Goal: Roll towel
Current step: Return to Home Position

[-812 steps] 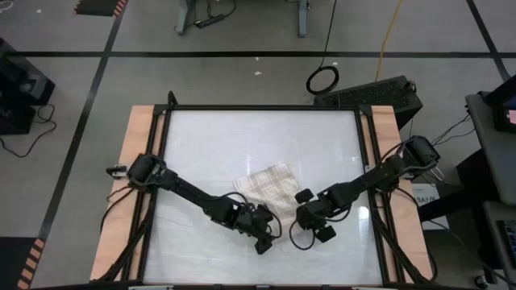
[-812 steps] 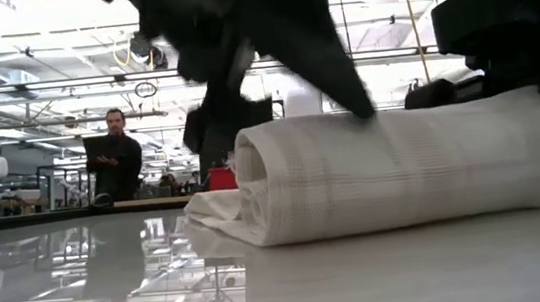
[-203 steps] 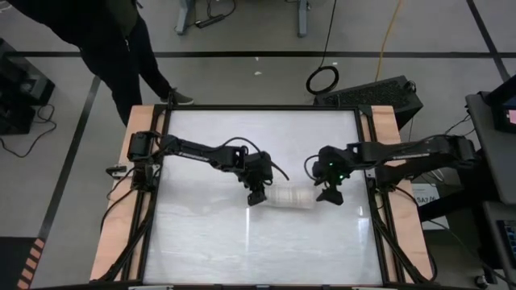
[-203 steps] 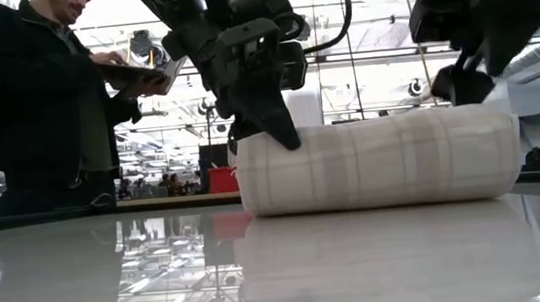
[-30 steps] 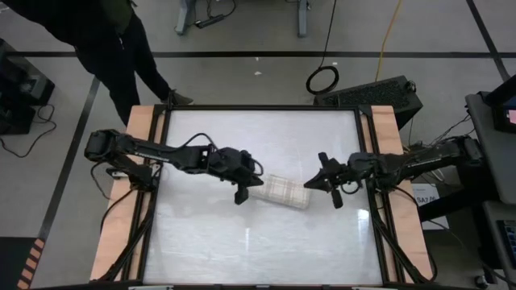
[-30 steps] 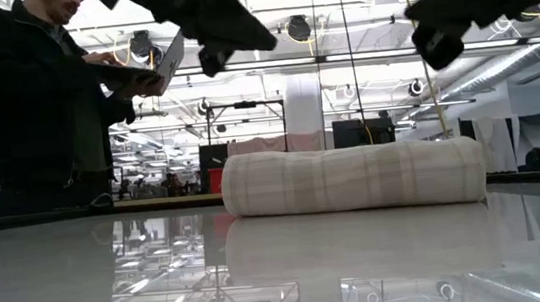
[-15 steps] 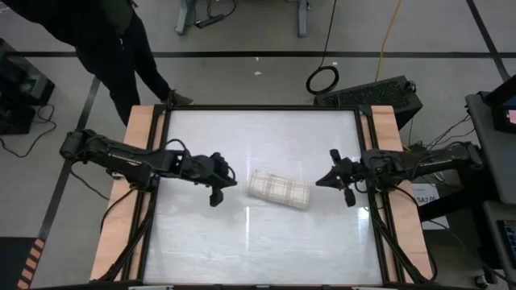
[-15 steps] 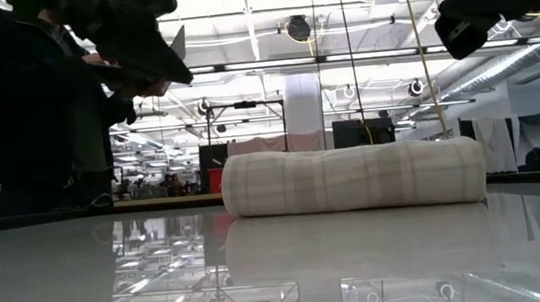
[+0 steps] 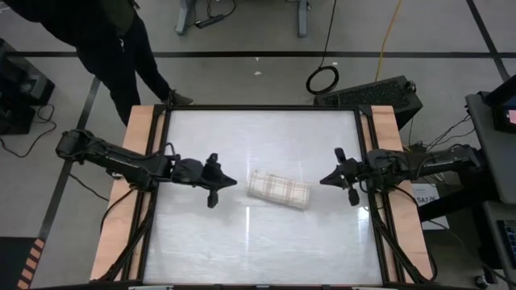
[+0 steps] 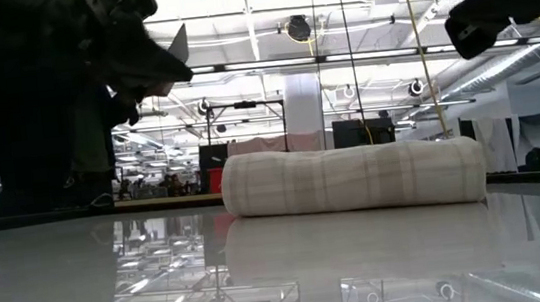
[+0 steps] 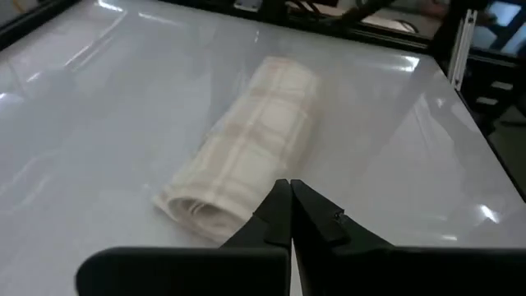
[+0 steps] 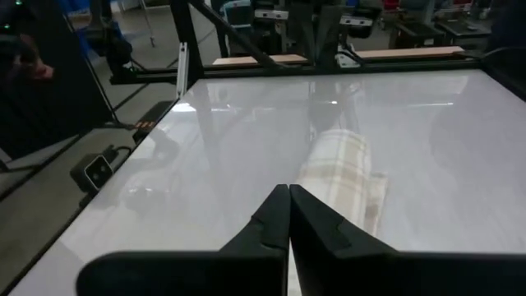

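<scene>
The towel [image 9: 278,188], cream with a tan plaid grid, lies rolled into a cylinder on its side in the middle of the white table [image 9: 242,137]; it also shows in the low view [image 10: 353,177] and both wrist views [image 11: 246,156] [image 12: 341,168]. My left gripper [image 9: 232,184] hangs shut to the roll's left, above the table. My right gripper [image 9: 322,181] hangs shut to its right. Neither touches the towel.
A person in dark clothes stands beyond the table's far left corner [image 9: 105,40]. Black frame rails [image 9: 367,161] and wooden side boards [image 9: 133,161] flank the table. Bare tabletop lies on the near and far sides of the roll.
Both arms have drawn back from the roll: my left gripper toward the table's left edge, my right gripper toward the right edge, both raised off the table. The towel, only partly rolled before, is now rolled up and lies farther from the low camera.
</scene>
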Robot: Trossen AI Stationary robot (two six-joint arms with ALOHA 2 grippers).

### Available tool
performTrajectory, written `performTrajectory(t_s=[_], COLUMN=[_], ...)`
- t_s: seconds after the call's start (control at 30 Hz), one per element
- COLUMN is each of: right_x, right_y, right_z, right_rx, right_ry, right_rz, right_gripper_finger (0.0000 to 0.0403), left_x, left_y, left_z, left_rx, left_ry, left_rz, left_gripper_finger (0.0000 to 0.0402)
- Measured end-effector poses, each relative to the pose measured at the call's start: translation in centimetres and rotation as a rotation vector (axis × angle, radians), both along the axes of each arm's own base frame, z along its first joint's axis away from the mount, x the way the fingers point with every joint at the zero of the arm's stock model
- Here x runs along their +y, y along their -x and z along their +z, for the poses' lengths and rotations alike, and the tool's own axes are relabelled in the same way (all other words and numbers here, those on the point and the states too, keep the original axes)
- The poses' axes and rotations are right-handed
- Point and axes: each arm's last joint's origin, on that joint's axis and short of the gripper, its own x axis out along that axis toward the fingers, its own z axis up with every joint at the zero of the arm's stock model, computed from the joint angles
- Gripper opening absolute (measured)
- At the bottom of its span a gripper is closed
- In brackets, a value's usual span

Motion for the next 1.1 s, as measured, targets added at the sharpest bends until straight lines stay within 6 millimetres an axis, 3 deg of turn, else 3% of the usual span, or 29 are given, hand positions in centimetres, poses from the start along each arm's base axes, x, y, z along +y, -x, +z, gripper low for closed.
performTrajectory(t_s=[0.5, 1.1], right_x=[-0.3, -0.5], right_y=[0.9, 1.7], right_z=[-5.1, -6.3], right_rx=[-0.003, -0.192], right_ry=[0.011, -0.006], right_rz=[-0.050, -0.107], right_gripper_finger=[0.0000, 0.0000], left_x=[0.1, 1.2], left_y=[5.3, 9.9], left_z=[-2.7, -3.8], left_rx=[-0.105, -0.291], left_ry=[-0.047, -0.013], left_rz=[0.034, 0.098], left_gripper_finger=[0.0001, 0.0000])
